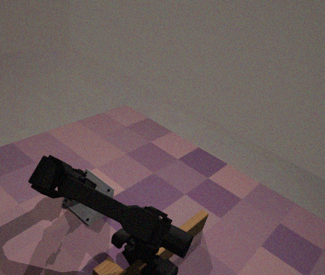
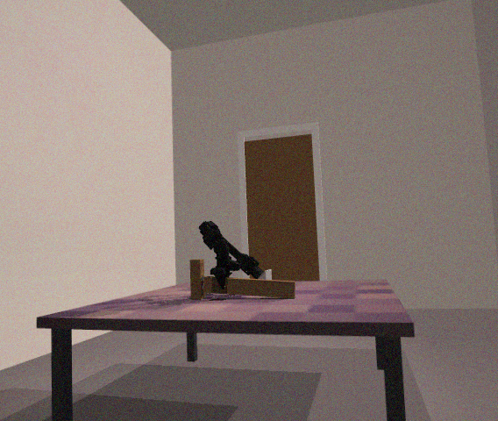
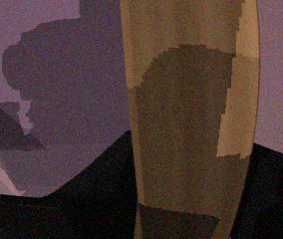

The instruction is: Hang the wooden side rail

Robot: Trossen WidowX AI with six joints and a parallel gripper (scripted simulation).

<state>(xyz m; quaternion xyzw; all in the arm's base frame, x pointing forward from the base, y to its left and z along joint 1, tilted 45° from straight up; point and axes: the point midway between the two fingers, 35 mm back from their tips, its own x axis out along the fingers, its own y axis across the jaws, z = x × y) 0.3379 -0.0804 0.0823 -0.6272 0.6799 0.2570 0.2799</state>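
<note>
The wooden side rail (image 1: 199,219) (image 2: 263,288) (image 3: 186,95) runs away from the headboard post (image 1: 108,267) (image 2: 196,280). In the exterior view, the rail's far end is on the table (image 2: 330,315), and its end by the post is slightly raised. That end is very close to the post's side; the views do not show whether they touch. My gripper (image 2: 222,282) (image 3: 166,136) is shut on the rail, near the post, with one black finger on each side. The steel hooks, the slot and the pins cannot be made out.
The arm's grey base plate (image 1: 86,213) lies on the checkered table top behind the rail. The dark arm reaches over from it, above the rail, and casts shadows on the table. The post stands upright at the rail's left in the exterior view.
</note>
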